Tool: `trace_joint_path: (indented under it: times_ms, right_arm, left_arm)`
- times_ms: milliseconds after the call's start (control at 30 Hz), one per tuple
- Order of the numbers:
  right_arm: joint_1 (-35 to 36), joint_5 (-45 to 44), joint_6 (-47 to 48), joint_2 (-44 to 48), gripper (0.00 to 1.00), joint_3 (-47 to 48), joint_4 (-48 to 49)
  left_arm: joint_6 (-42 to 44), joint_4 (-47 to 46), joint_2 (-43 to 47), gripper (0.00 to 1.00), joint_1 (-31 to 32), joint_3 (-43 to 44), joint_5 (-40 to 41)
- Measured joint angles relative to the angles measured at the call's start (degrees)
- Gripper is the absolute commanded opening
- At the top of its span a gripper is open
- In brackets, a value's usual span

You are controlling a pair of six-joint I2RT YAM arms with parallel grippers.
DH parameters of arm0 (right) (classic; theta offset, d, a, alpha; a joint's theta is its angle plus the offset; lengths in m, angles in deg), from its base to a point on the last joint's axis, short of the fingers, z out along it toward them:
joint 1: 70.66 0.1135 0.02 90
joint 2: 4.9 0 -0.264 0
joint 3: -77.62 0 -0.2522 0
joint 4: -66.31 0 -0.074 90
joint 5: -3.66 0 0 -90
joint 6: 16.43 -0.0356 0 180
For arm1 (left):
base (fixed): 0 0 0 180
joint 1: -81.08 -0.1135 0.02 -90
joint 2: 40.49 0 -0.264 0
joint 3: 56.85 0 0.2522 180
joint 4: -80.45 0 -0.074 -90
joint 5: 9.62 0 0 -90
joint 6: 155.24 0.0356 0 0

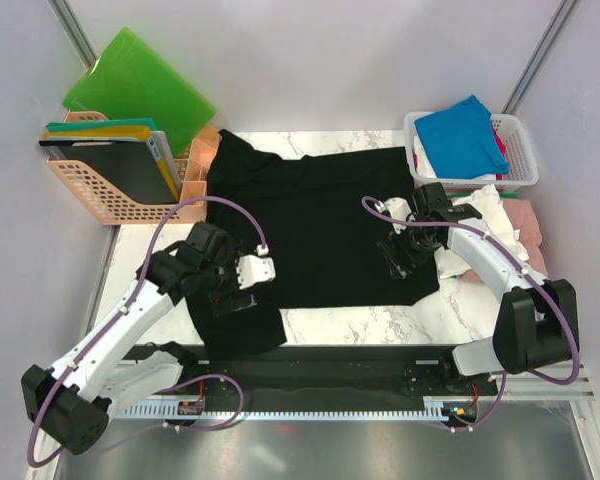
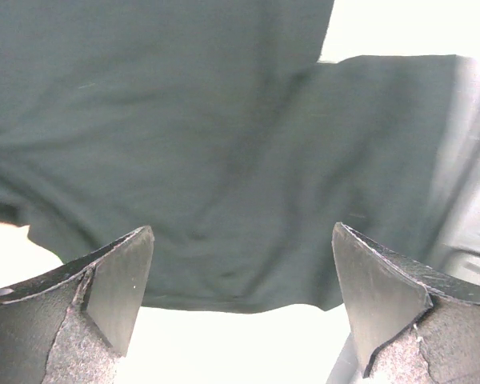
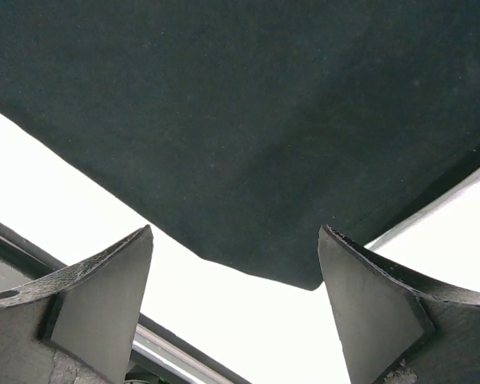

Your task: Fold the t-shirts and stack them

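- The black t-shirt [image 1: 330, 215] lies spread flat across the marble table [image 1: 380, 325]. It reaches from beside the peach basket [image 1: 120, 195] at the far left down to the near edge.
- The left gripper [image 1: 230, 303] hovers over the shirt's near-left part. Its wrist view shows the left gripper [image 2: 242, 230] with jaws spread wide and nothing between them, and the cloth's near edge runs just ahead of the fingertips.
- The right gripper [image 1: 398, 262] hangs over the near-right corner, likewise wide open and empty. In its own view that corner points down between the jaws of the right gripper [image 3: 234, 230], with bare table on either side.
- We judge the step in hand to be pinching the near edge on both sides so as to lift it for a fold.
- To do it well, we lower both arms evenly and close only once a fingertip is under the hem, catching a single layer.
- On the left the outline steps inward. This may be a sleeve meeting the body, though the blur leaves us unsure, so we grip clear of that step.
- We lift both sides together, or the fold skews.
- A blue t-shirt [image 1: 460, 135] waits in the white basket [image 1: 525, 150] at the far right.
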Motion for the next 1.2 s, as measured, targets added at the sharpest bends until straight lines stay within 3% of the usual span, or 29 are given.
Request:
trace_joint_path:
  times_ms: [100,167,400,833,1200]
  right_arm:
    - [0.0,0.3,-0.1,0.0,0.91,-0.2,0.2]
    - [0.0,0.5,-0.2,0.0,0.91,-0.2,0.6]
    - [0.0,0.7,-0.3,-1.8,0.91,-0.2,1.6]
    - [0.0,-0.1,-0.4,-3.3,0.9,-0.7,3.1]
    - [0.0,-0.2,-0.4,-3.5,0.9,-2.1,4.1]
  left_arm:
    - [-0.3,5.2,2.3,0.99,1.4,-0.3,-3.7]
    - [-0.7,8.3,2.7,0.94,2.1,-0.4,-6.8]
    - [-2.3,13.4,0.7,1.0,7.1,-1.4,-14.3]
    - [-6.5,6.0,-10.8,1.0,16.9,-3.9,-16.3]
    - [-8.1,-0.3,-16.8,0.99,18.7,-7.4,-17.1]
